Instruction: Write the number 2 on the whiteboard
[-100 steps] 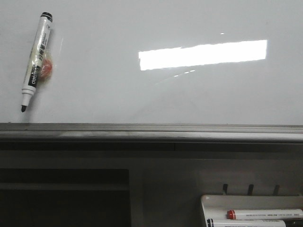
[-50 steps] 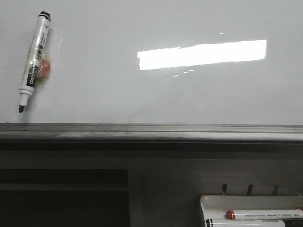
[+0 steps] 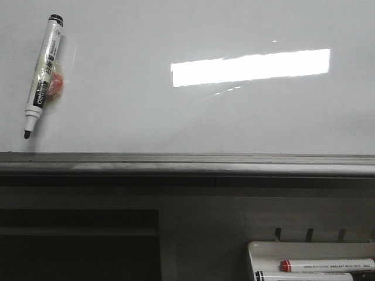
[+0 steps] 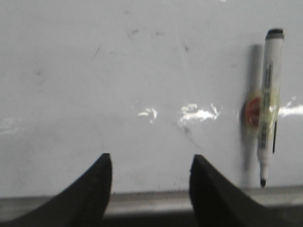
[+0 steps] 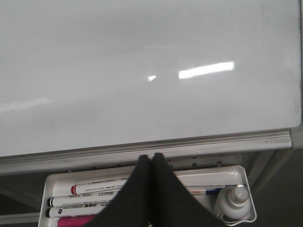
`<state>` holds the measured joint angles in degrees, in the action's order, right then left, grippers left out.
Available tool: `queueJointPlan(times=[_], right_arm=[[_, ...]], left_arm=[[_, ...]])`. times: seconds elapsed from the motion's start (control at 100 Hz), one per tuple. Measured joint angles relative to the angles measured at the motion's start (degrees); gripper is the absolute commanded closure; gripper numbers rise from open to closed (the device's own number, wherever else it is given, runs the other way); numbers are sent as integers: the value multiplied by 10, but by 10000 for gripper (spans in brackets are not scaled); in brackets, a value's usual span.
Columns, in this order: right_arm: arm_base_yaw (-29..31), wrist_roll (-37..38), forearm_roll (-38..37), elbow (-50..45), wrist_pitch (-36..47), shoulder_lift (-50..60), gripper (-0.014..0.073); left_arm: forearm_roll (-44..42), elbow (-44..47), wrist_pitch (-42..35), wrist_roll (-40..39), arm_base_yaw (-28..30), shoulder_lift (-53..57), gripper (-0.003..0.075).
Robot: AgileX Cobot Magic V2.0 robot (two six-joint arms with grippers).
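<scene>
moved: marker (image 3: 42, 75) barely shifted on whiteboard (image 3: 176, 123) since a second ago
left gripper (image 4: 149, 189): fingers apart, empty
right gripper (image 5: 151, 189): fingers together above marker tray (image 5: 236, 176)

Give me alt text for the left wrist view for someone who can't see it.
An open left gripper faces a blank whiteboard, nothing between its two dark fingers. Off to one side, an uncapped black marker is stuck to the board, tip towards the grey ledge. No number is written yet, only faint smudges and glare.
</scene>
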<state>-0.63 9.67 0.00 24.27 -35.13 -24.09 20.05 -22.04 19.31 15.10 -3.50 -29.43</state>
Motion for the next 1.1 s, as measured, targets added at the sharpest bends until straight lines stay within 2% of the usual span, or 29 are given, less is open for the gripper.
queueJointPlan(times=[0.09,0.19,0.39,0.57,0.77,0.97,1.1], right_arm=[[0,0,0,0,0,-10,654],[0,0,0,-1,-10,-14,654],[0,0,0,-7,-23,-14,654],[0,0,4,-7,-24,-14,654],[0,0,20,-7,-24,-14,654],[0,0,22,-7,-25,-14,654],[0,0,23,-7,-25,-14,654]], left_arm=[[36,12,-86,2,-22,-31,227],[52,16,-123,5,-57,-73,228],[41,17,-162,12,-204,-137,228],[1,17,-252,13,-315,-205,228],[10,17,-334,14,-340,-297,228],[55,10,-373,14,-340,-353,234],[69,2,-384,14,-340,-374,339]])
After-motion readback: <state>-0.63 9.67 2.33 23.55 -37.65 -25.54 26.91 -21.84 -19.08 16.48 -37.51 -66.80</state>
